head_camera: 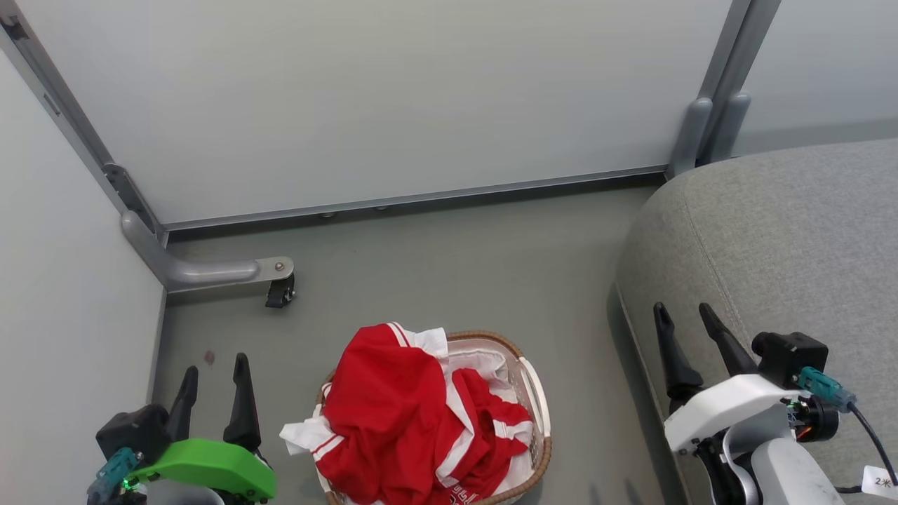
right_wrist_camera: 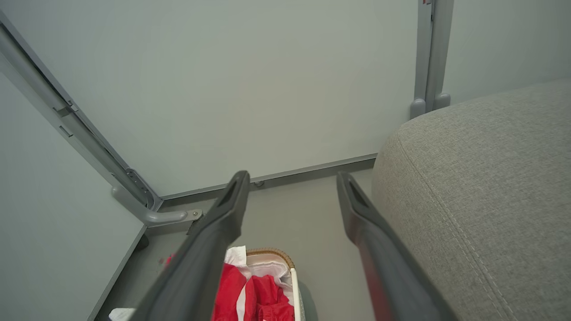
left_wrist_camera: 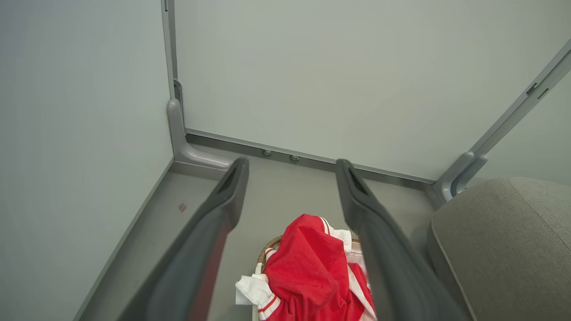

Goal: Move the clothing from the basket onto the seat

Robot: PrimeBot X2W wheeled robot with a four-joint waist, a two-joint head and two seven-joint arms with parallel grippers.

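Though its lettering point(head_camera: 464, 496) is unreadable — red clothing point(head_camera: 393, 400) in the basket point(head_camera: 539, 393); left hand point(head_camera: 215, 365), right hand point(head_camera: 682, 308) spread, empty.

I count two pincers, the left pincer point(head_camera: 216, 365) and the right pincer point(head_camera: 682, 308), each with two long dark fingers point(head_camera: 244, 410). Between them I see one basket point(head_camera: 537, 393) carrying one heap of red clothing point(head_camera: 393, 400); I cannot tell how many garments make up that heap. Just beside the right pincer is one seat point(head_camera: 772, 238), and ahead of the left pincer is one black caster point(head_camera: 280, 291).
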